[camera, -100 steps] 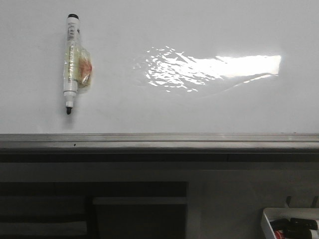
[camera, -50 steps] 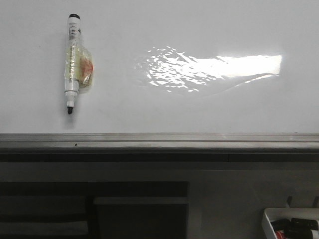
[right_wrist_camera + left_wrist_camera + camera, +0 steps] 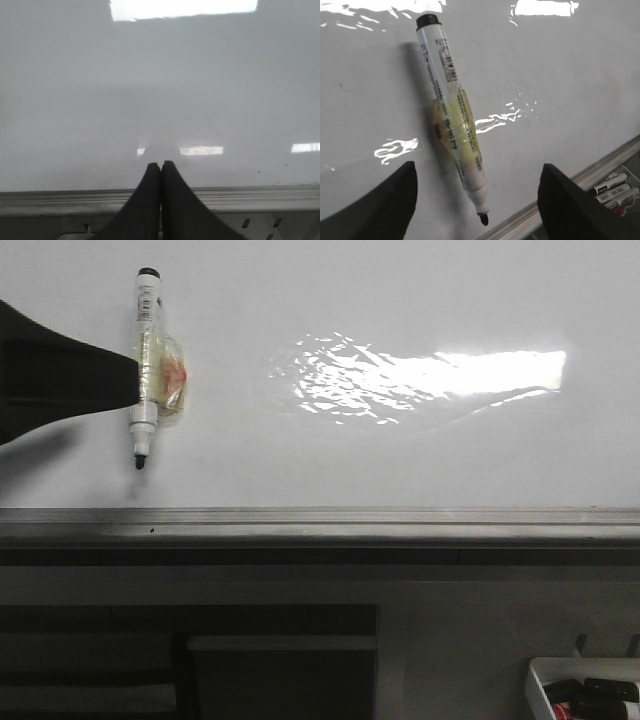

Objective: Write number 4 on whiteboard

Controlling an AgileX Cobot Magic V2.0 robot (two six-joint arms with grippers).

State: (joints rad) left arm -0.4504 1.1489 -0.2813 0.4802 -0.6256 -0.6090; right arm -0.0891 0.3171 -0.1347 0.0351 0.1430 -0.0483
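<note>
Marker point(image 3: 144, 365) lengthwise on whiteboard point(image 3: 400, 460), tip toward rail; left end effector point(image 3: 477, 200) spread, right end effector point(image 3: 160, 180) clenched empty.

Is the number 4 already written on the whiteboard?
No, the whiteboard is bare of strokes, and the marker lies uncapped on it.

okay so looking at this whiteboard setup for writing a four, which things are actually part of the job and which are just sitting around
Part of the job:
- whiteboard, no number 4 drawn yet
- marker lying on it, cap off
- left gripper, fingers open either side of the marker

Just lying about:
- tray of spare markers below the board
- right gripper, shut and empty
</note>
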